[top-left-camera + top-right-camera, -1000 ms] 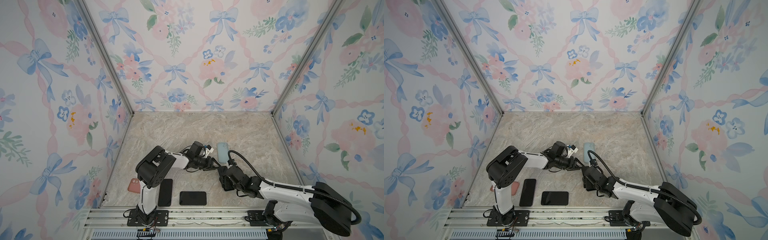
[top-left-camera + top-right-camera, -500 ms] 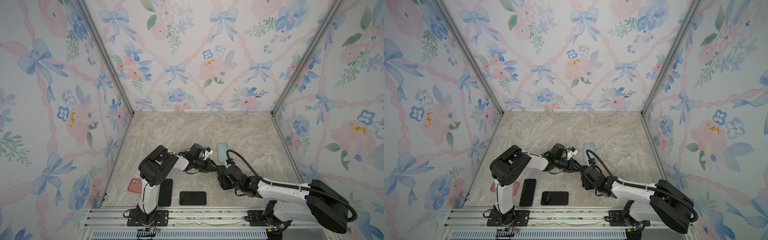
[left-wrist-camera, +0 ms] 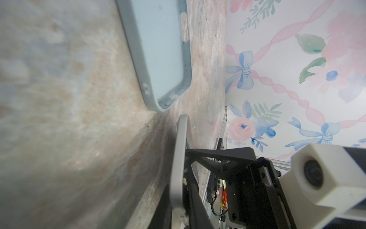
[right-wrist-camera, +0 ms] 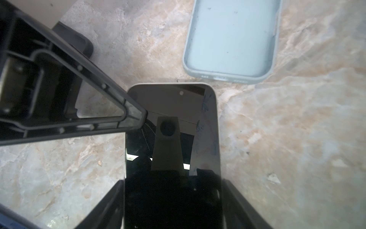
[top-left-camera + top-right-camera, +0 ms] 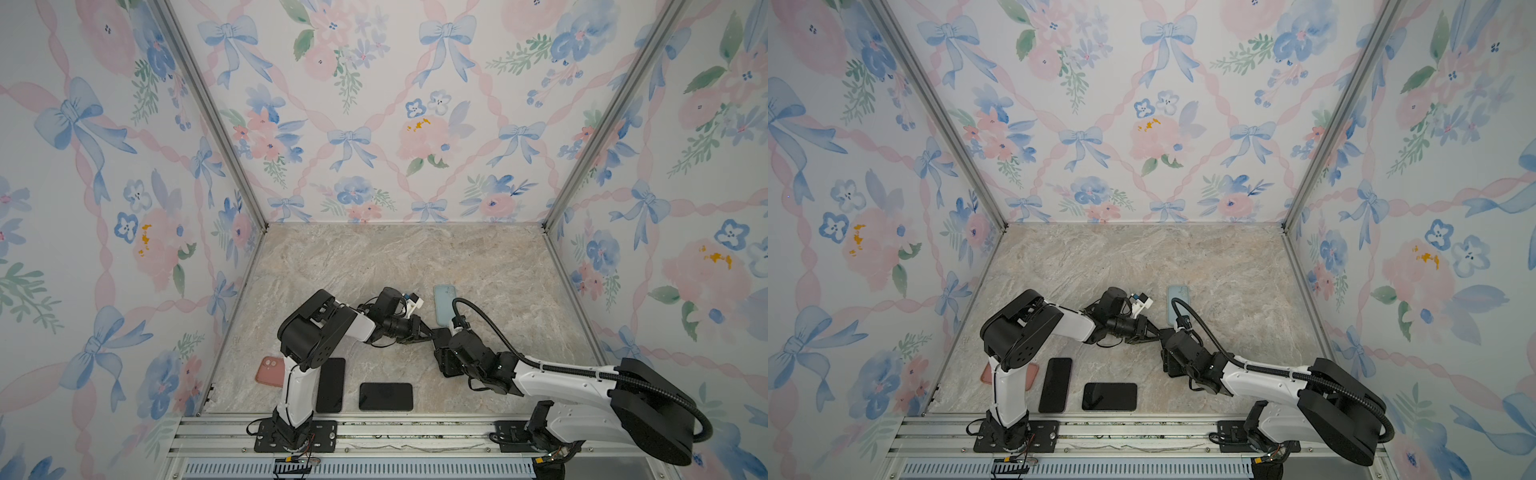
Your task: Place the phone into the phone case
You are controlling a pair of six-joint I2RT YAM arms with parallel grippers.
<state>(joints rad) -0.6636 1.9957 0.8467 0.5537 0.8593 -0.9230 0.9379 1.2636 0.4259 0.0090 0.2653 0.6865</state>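
Holding the phone (image 4: 172, 148) screen-up, just short of the empty pale-blue phone case (image 4: 231, 39) lying on the table (image 4: 297, 138), the right gripper (image 4: 172, 181) clamps its long edges; the left gripper (image 5: 424, 335) pinches one side; likely best: square the phone's corners with the case before lowering.

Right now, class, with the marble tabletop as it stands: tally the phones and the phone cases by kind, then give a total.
Black glass-fronted phones: 3 (held phone in the right gripper, lengthwise phone, crosswise phone)
Soft phone cases: 2 (light blue case, pink case)
Total: 5
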